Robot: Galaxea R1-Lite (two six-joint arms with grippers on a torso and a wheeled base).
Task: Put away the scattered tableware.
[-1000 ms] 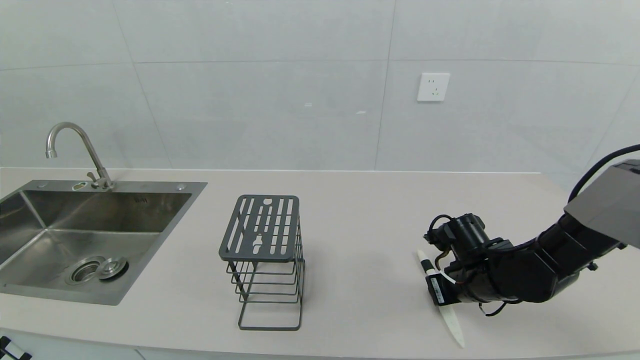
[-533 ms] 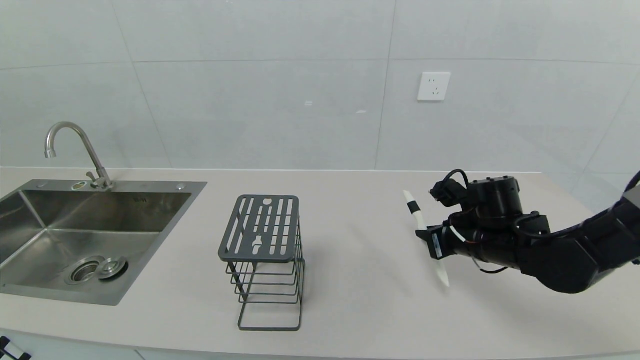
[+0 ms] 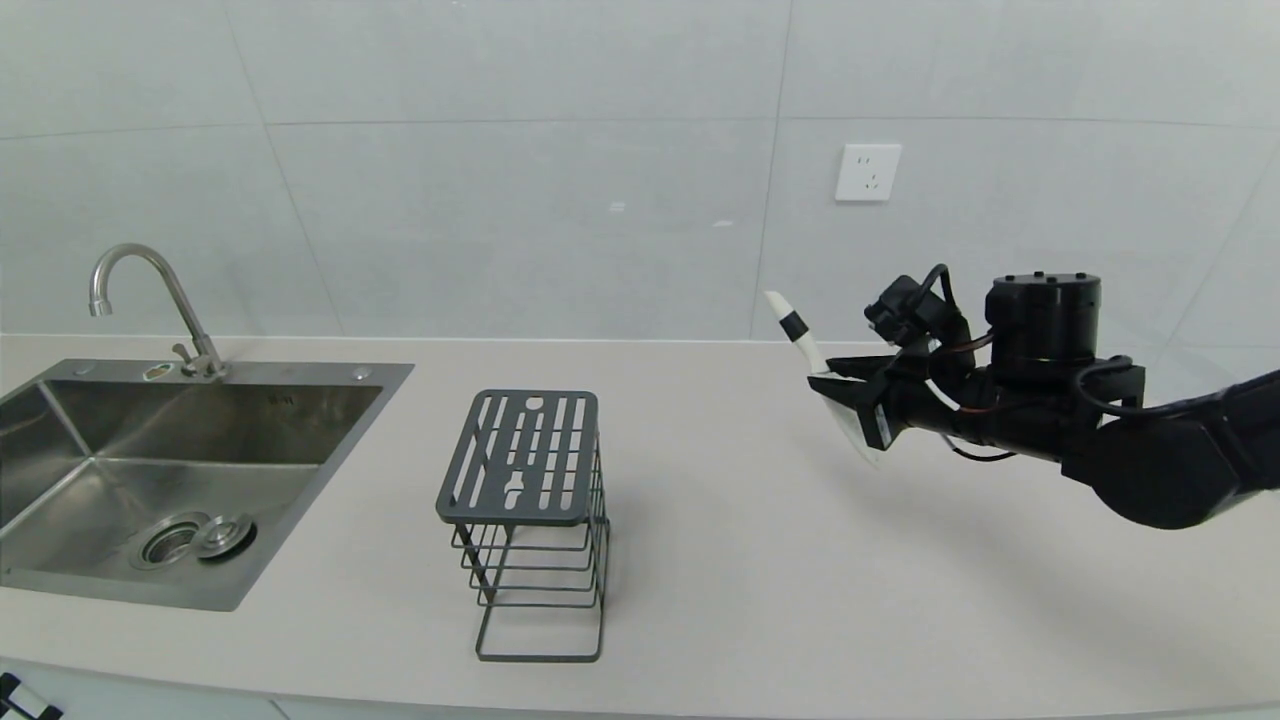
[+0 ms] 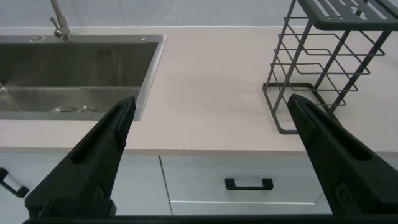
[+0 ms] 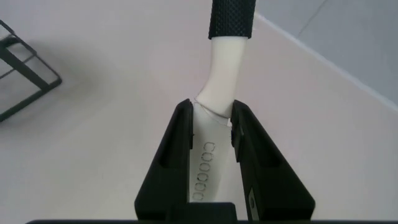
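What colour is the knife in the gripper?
The knife is white with a black textured band on its handle; best in right wrist view.

No readable text, sink (image 3: pixel 60 585) stamp illegible

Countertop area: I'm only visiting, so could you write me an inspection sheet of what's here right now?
Surface: pale countertop, smooth.
Job's things: white knife held in the air, to the right of the dark wire rack standing on the counter.
Clutter: nothing seen.
Tools: right tool shut on the white knife; left tool open, holding nothing.
Cables: black cable loops at the right wrist.
Surroundings: steel sink and faucet at left; wall socket on tiled wall; drawer handle below the counter.
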